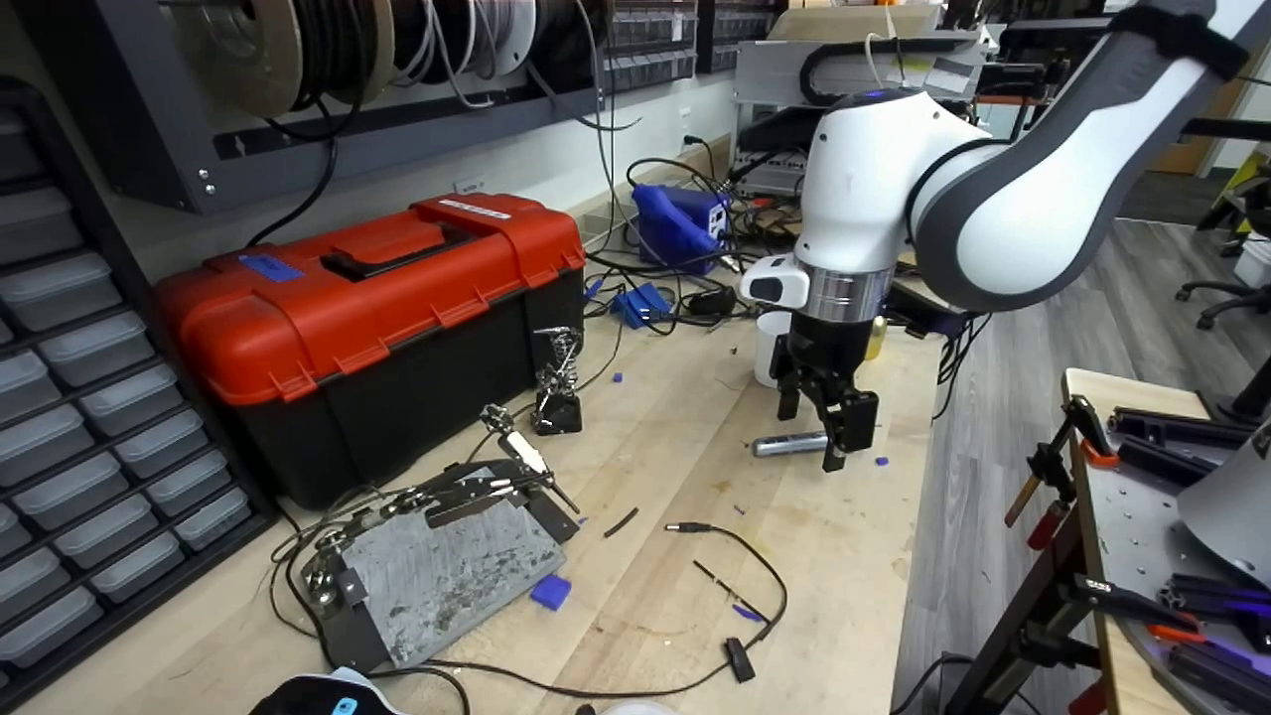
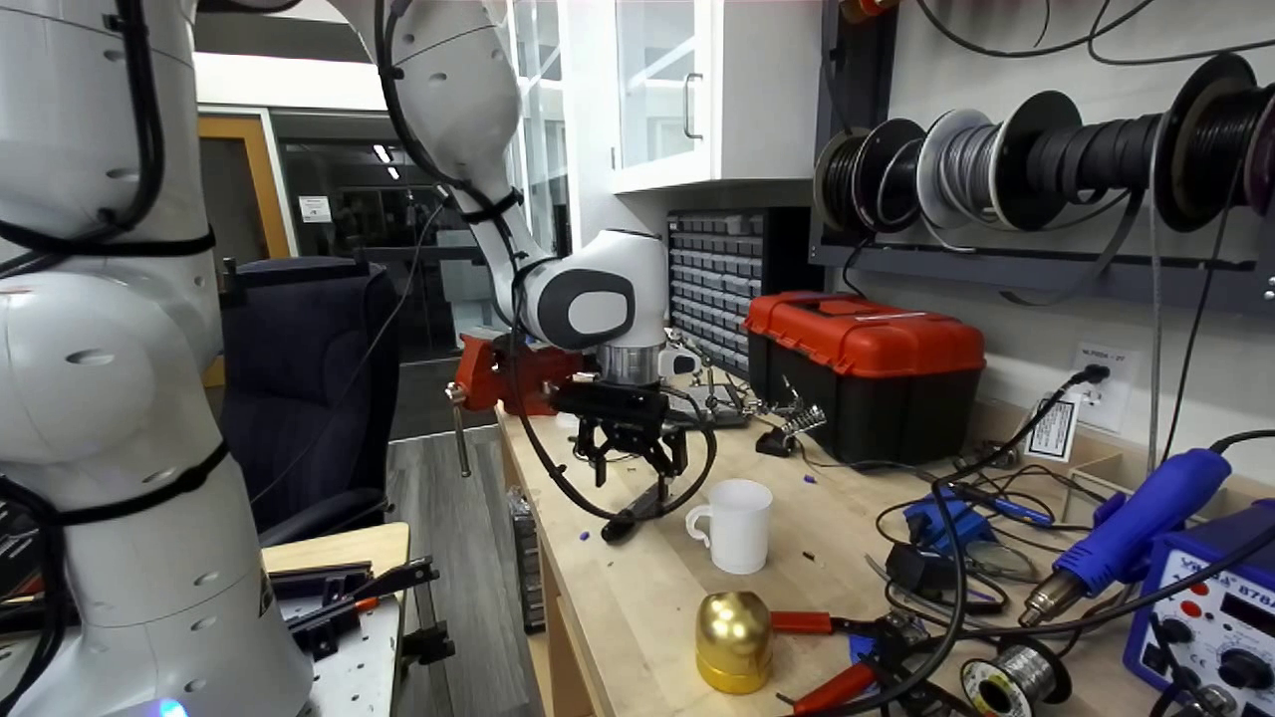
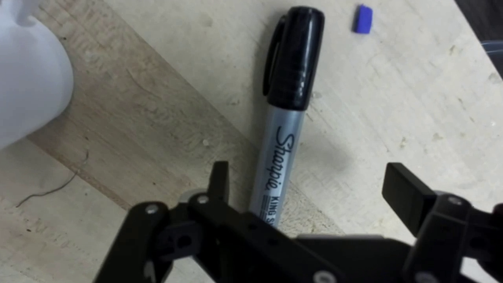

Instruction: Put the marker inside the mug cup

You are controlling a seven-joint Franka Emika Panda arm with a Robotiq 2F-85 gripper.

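1. Silver-grey marker (image 3: pixel 286 118), glossy black cap with side clip, printed barrel: lies flat on the desk (image 1: pixel 844 586), outside the mug (image 2: pixel 742 528) and near it.
2. Mug: plain white, smooth, cylindrical, loop handle; stands upright.
3. Jaws: matte black, blocky-tipped; spread wide above the marker. In the wrist view the barrel runs between them, closer to one side.
4. Desk: pale wood, visible seams, scuffed grain.
5. Gold dome-topped object (image 2: pixel 734 642): shiny; stands near the mug.
6. Toolbox (image 2: pixel 867 388): moulded red lid, black body.
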